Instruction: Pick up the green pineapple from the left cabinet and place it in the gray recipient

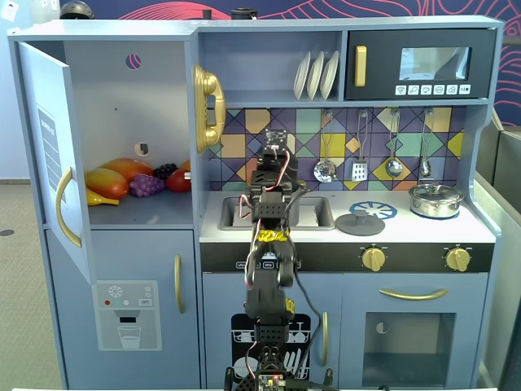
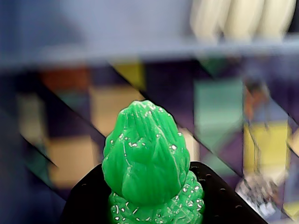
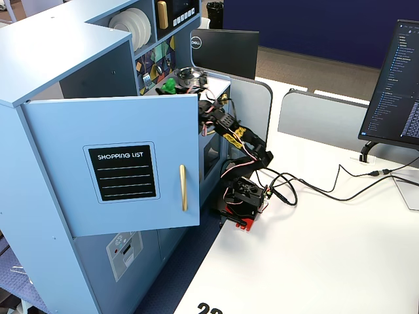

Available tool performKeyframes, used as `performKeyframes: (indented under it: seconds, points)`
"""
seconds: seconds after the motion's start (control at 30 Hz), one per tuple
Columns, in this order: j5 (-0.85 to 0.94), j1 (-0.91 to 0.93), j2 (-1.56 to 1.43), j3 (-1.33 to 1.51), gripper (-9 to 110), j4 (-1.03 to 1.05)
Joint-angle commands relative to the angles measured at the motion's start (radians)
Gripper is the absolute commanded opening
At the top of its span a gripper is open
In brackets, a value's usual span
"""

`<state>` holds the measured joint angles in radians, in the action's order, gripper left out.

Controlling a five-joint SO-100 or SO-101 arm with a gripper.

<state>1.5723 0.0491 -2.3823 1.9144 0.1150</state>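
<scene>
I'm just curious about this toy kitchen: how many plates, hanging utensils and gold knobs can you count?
White round plates on the upper shelf: 3
Silver utensils hanging on the tiled wall: 4
Gold round knobs on the stove front: 2
Total: 9

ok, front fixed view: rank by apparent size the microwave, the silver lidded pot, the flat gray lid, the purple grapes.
Largest to smallest, as seen:
1. microwave
2. silver lidded pot and flat gray lid: too close to rank
3. purple grapes

The grapes sit deeper in the cabinet, so may read slightly small.
</scene>
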Motion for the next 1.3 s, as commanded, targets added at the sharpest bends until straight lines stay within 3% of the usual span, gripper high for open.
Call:
performKeyframes:
  seconds: [0.0,0.17,0.4,0.53,0.77,0.9,1.03,1.27]
  points:
    - [0.029,0.015,0.115,-0.115,7,0.009]
    - [0.002,0.014,0.195,-0.156,25,0.006]
    - [-0.011,0.026,0.149,-0.149,32,0.008]
    - [-0.025,0.041,-0.063,-0.044,27,0.140]
    - [-0.009,0.038,-0.646,0.259,9,0.881]
    - [0.041,0.066,-0.752,0.433,0,1.109]
    - [0.048,0.048,-0.793,0.670,0,1.173]
    - [0.008,-0.009,-0.788,1.051,0,1.031]
